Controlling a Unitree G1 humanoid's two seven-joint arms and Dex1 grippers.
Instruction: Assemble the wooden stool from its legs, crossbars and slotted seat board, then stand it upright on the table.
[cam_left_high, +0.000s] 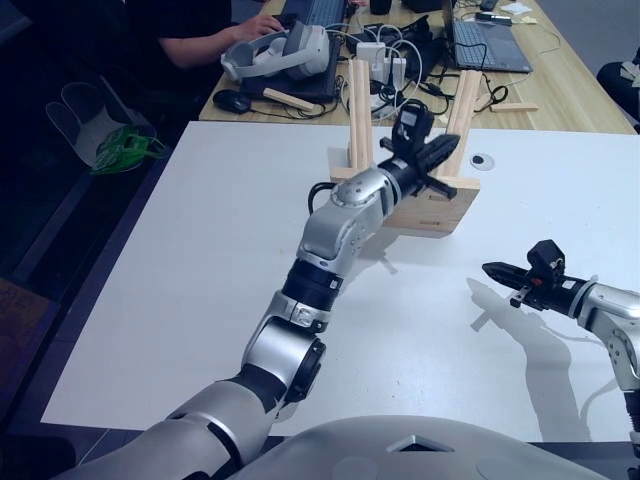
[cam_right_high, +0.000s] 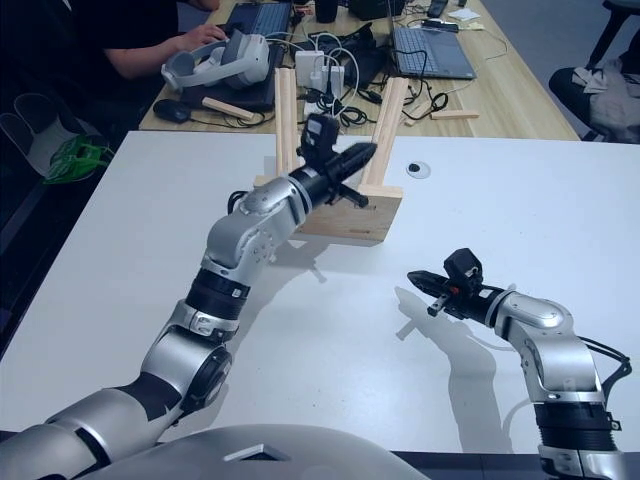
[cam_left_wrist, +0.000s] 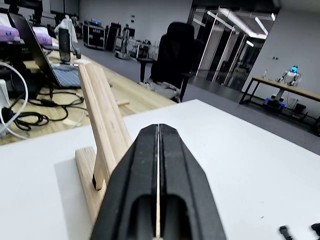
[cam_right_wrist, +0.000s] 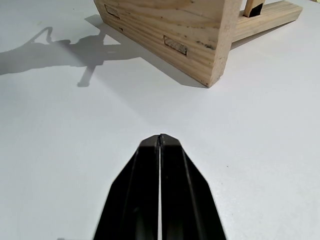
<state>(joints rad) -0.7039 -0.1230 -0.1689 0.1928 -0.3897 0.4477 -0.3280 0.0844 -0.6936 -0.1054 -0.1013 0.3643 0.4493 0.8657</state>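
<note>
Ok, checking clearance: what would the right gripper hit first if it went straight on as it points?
The right gripper would likely meet the table top first, though depth is unclear.

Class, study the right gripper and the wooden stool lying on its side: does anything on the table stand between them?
Nothing visible does. Only bare white table lies between the shut right gripper and the stool.
</note>
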